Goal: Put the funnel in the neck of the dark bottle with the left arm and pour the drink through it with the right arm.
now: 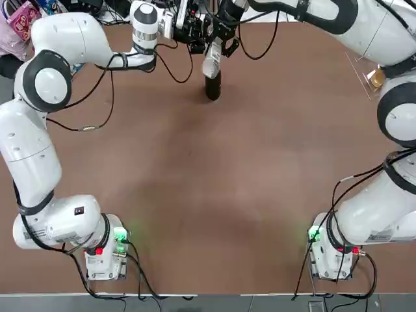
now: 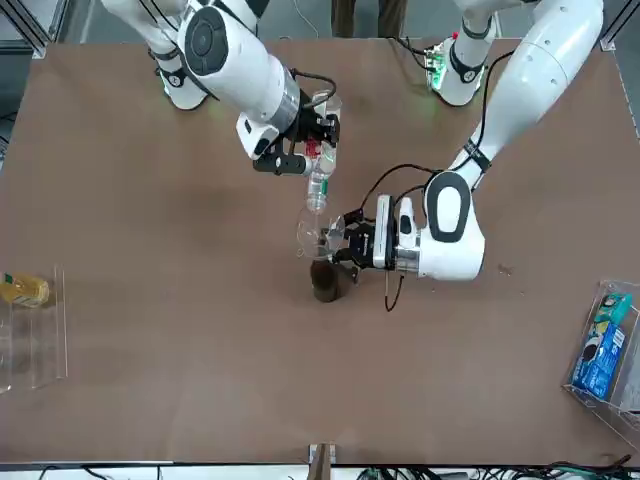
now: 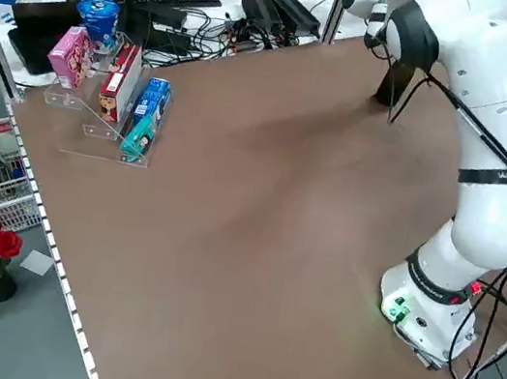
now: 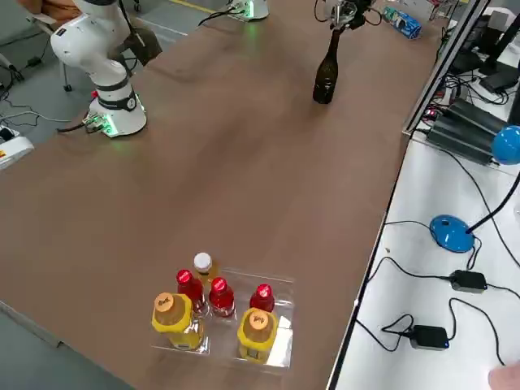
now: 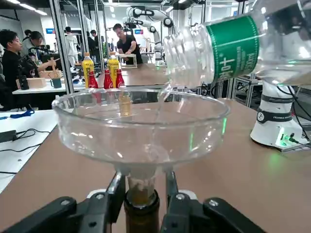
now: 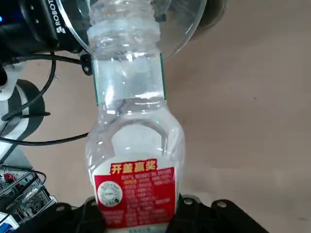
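Observation:
The dark bottle (image 2: 326, 281) stands upright at the table's far middle (image 1: 212, 88). The clear funnel (image 5: 141, 128) sits in its neck, and my left gripper (image 5: 143, 189) is shut on the funnel's spout just above the bottle mouth. In the front view that gripper (image 2: 347, 246) reaches in from the right. My right gripper (image 2: 305, 150) is shut on the drink (image 2: 318, 187), a clear bottle with a white-green label and no cap on. It is tipped mouth-down over the funnel's bowl (image 6: 184, 24). A thin stream runs from the drink (image 5: 228, 48) into the funnel.
A clear tray of red and yellow bottles (image 4: 218, 313) sits near a table corner. A yellowish bottle in a clear stand (image 2: 25, 290) and snack packs (image 2: 600, 345) lie at the table's sides. People show in the room behind the table in the left wrist view.

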Tool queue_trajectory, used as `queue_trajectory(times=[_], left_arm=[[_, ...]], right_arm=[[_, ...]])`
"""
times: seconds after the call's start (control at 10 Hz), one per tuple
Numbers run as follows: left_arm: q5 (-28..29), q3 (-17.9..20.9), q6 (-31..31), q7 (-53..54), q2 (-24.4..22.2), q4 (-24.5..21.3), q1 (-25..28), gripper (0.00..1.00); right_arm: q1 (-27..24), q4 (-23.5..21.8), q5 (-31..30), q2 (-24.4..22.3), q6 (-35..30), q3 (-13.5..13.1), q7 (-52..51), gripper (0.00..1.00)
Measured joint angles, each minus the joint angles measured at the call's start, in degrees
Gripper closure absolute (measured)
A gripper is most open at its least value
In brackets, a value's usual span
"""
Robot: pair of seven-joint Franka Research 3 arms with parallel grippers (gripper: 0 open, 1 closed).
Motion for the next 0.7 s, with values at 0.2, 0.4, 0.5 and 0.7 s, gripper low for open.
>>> queue_trajectory(times=[0.2,0.4,0.5,0.7], left_arm=[[0.0,0.0,0.0,0.0,0.0,0.1,0.0,0.67],[-0.2,-0.1,-0.1,0.0,0.0,0.4,0.0,0.73],[-0.2,-0.1,-0.1,0.0,0.0,0.3,0.0,0.74],[-0.2,-0.1,-0.1,0.0,0.0,0.3,0.0,0.75]], right_arm=[[0.1,0.1,-0.3,0.0,-0.1,0.0,0.0,0.61],[0.1,0.4,-5.1,0.0,-0.4,0.8,-0.2,0.61],[0.1,0.4,-8.4,0.0,-0.4,1.6,-0.5,0.61],[0.1,0.6,-12.0,-0.3,-0.4,2.3,-3.9,0.61]])
